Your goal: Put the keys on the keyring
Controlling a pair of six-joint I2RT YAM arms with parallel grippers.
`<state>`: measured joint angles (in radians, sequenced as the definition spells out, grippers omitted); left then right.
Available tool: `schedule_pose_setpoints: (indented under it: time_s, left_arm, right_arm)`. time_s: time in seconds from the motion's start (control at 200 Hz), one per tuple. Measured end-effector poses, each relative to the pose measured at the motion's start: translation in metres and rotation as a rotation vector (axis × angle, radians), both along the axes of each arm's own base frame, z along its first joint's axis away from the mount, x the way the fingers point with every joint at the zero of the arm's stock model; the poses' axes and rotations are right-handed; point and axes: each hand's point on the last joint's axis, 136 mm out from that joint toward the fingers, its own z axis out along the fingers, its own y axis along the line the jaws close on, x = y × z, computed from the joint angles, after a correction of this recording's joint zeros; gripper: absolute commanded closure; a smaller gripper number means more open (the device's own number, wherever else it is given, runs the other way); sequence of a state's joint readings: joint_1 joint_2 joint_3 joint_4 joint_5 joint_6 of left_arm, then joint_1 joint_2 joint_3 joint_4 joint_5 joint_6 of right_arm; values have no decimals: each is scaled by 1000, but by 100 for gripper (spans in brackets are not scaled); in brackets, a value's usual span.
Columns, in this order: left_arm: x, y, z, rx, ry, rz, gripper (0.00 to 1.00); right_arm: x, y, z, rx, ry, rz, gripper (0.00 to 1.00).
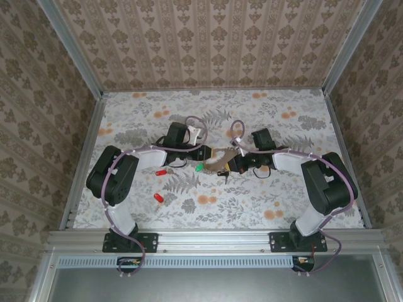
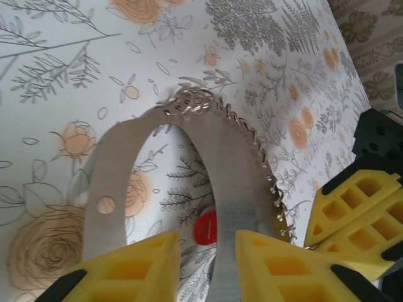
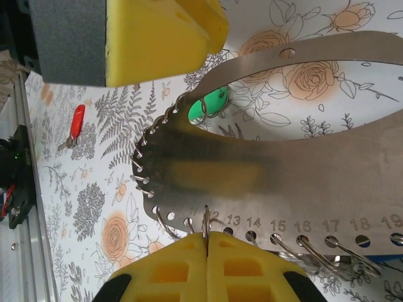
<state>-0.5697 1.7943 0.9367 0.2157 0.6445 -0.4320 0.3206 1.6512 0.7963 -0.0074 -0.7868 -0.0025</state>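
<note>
The keyring (image 3: 252, 170) is a flat grey metal loop with numbered holes and small wire rings along its edge, held above the table. My right gripper (image 3: 207, 242) is shut on one of those rings. My left gripper (image 2: 208, 255) is open, its yellow pads either side of one arm of the keyring (image 2: 233, 163); the right pad touches the metal and the left stands clear. A red key (image 2: 204, 226) lies on the table under it. A green key (image 3: 211, 102) shows through the loop. Two red keys (image 1: 161, 172) (image 1: 158, 197) and the green key (image 1: 199, 167) lie left of the keyring (image 1: 220, 157).
The floral table is walled at the back and both sides, with a metal rail (image 1: 214, 240) along the near edge. Purple cables (image 1: 198, 123) loop over both wrists. The right gripper's yellow pads (image 2: 359, 207) sit close beside my left fingers.
</note>
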Motion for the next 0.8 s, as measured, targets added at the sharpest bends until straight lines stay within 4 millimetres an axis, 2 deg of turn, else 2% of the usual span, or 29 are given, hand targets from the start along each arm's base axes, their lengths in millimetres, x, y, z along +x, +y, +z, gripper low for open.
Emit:
schedule_pose_setpoints:
  time_s: [0.135,0.265,0.505,0.735,0.8]
  left_arm:
    - [-5,-4,1,3,-15,-23,71]
    - [-8,-7,13,-8,-60,-48,72]
    - [-15,-18,25,-18,-99,-112,81]
    - [-32,-30,26,-22,-89,-172,81]
    - [-33,-31,26,-21,-93,-172,77]
  right_arm:
    - [5,0,9,7,-100,5,100]
    - [8,-2,28,11,-260,11,100]
    - [33,2,63,75,-429,-18,100]
    - [37,1,65,24,-564,38,100]
    - [37,1,65,10,-603,64,100]
